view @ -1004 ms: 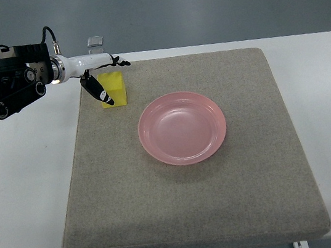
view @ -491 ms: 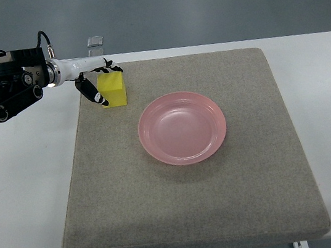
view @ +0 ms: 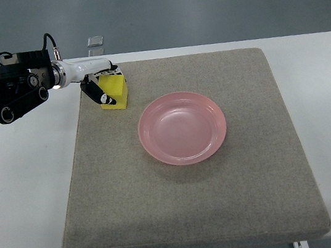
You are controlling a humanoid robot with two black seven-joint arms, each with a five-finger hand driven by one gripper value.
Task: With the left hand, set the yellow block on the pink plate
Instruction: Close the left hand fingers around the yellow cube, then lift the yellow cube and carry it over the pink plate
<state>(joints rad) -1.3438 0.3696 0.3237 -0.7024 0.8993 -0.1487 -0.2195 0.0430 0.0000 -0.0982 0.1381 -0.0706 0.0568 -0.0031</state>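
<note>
A yellow block (view: 118, 93) rests on the grey mat (view: 191, 213) near its far left corner, a little tilted. My left hand (view: 110, 85) reaches in from the left edge and closes around it, the thumb (view: 99, 95) on its left face and the other fingers (view: 113, 71) curled over its back top edge. The pink plate (view: 146, 111) lies on the mat to the right of the block and slightly nearer, with nothing in it. The right arm does not show.
The mat covers most of a white table (view: 25, 182). The black forearm housing (view: 5, 95) hangs over the table's far left part. A small clear object (view: 96, 41) lies beyond the table's far edge.
The fingers have drawn in from beside and behind the block to clasp it. The block has shifted and tilted slightly.
</note>
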